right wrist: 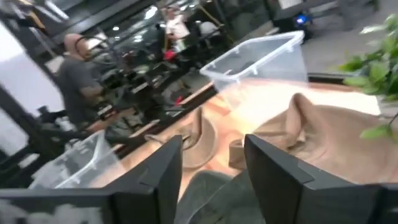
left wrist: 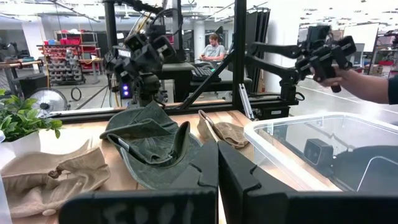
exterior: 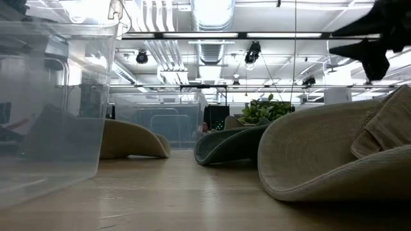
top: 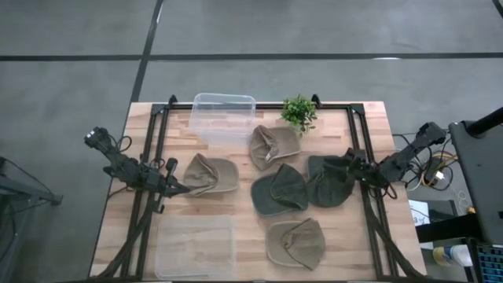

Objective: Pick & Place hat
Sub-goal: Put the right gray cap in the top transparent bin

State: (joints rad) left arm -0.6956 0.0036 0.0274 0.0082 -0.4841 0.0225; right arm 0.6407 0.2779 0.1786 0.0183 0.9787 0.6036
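One dark hat (top: 328,179), under right gripper (top: 353,167)

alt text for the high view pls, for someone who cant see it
Overhead view of a wooden table scattered with five floppy hats, three tan and two dark green. The right gripper, fingers open, is over the right dark green hat; the shut left gripper sits beside a tan hat. A clear bin, a small plant and a second clear bin sit around the edges.

Wooden table (top: 369,228) bears five hats (top: 296,242), two bins (top: 224,116), plant (top: 299,112)
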